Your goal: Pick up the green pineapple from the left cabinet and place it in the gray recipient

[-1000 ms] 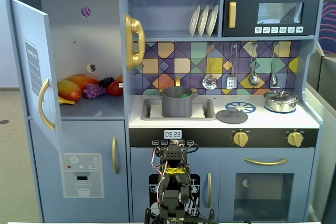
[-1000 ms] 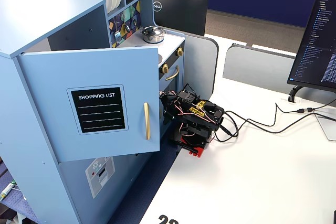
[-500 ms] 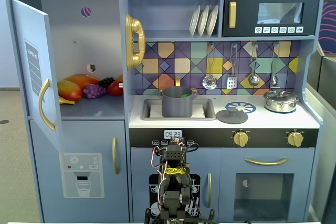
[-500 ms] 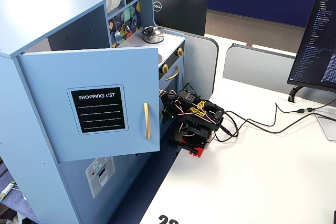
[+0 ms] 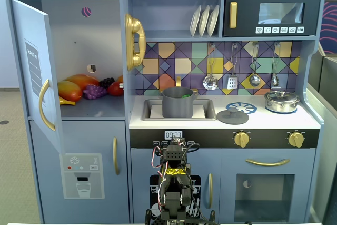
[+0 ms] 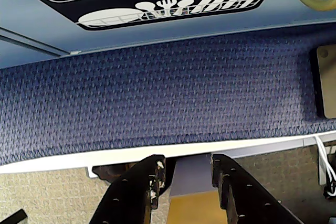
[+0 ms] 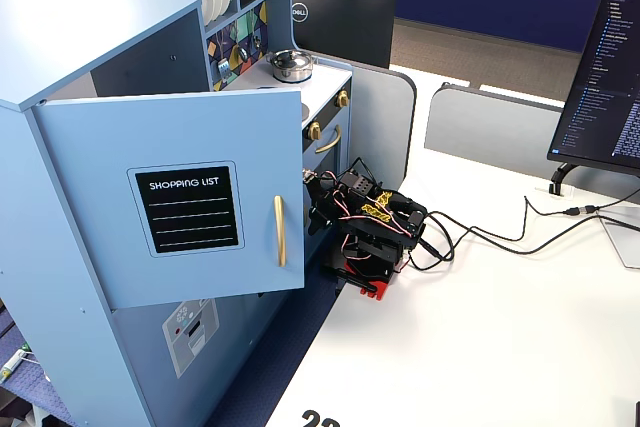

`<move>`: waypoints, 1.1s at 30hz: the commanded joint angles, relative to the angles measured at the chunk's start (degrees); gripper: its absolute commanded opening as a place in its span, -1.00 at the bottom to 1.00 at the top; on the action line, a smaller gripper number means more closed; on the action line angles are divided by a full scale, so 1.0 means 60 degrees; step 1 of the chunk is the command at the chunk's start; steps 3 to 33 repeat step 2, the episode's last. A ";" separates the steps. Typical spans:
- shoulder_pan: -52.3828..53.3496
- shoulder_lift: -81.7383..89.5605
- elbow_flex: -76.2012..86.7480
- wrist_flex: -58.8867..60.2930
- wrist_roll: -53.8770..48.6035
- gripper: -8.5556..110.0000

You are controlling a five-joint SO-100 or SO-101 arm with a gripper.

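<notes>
The gray recipient [image 5: 176, 105] stands in the sink of the toy kitchen. A bit of bright green, the green pineapple [image 5: 185, 96], shows just over its rim. The left cabinet [image 5: 79, 35] is open, its door [image 5: 32, 67] swung out to the left, with orange, red and purple toy fruit [image 5: 89, 88] on its shelf. My arm [image 5: 174, 183] is folded low in front of the kitchen, far below the pot. In the wrist view my gripper [image 6: 186, 167] points down over the table edge, jaws apart and empty.
A flat gray lid [image 5: 232, 115] lies right of the sink and a shiny lidded pot [image 5: 281, 100] stands further right. The cabinet door [image 7: 190, 207] juts out beside the arm [image 7: 370, 227]. Cables [image 7: 500, 237] cross the white table toward a monitor [image 7: 605, 77].
</notes>
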 commanded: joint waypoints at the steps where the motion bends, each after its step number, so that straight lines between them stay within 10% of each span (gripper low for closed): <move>1: -0.0146 -0.0059 0.0161 0.1641 0.0308 -0.84; 33: -0.0146 -0.0059 0.0161 0.1641 0.0308 -0.84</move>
